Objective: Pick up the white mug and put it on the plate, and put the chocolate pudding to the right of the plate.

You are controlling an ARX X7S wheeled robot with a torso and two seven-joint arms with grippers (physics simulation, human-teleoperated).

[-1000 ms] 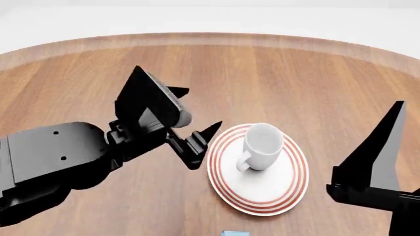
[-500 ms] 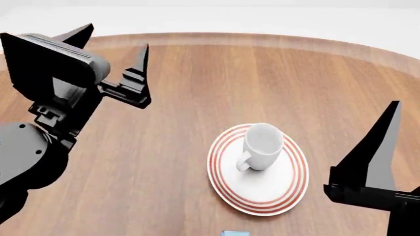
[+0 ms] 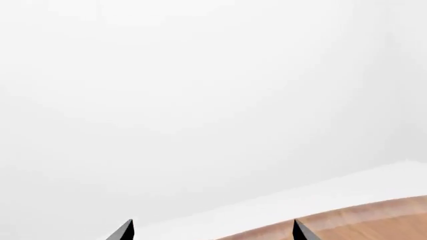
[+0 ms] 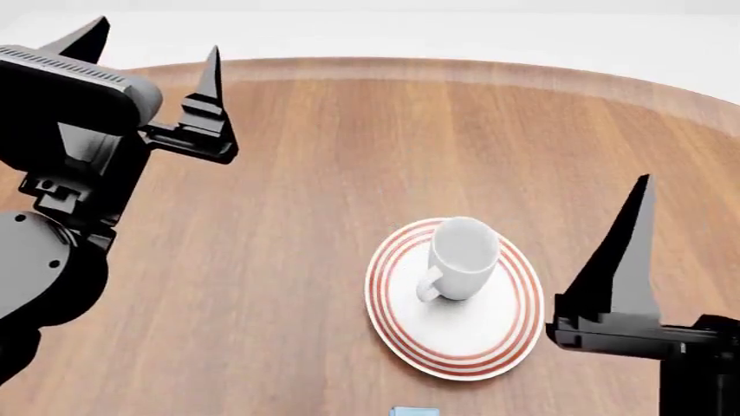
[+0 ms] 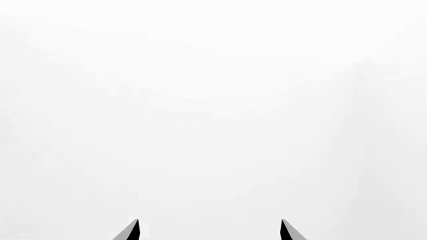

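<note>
the chocolate pudding (image 4: 413,410), a light, stiff carton, is wanting a side grip; both hands are gaping empty.

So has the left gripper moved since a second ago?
Yes. The left gripper has pulled up and away from the plate, leaving the white mug on it.

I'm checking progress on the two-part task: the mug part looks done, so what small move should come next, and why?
Probably bring the right gripper down toward the blue-topped item at the near edge, likely the chocolate pudding. The white mug already stands on the plate, both grippers are open and empty, and the left gripper is raised well away. The table right of the plate holds no carton.
</note>
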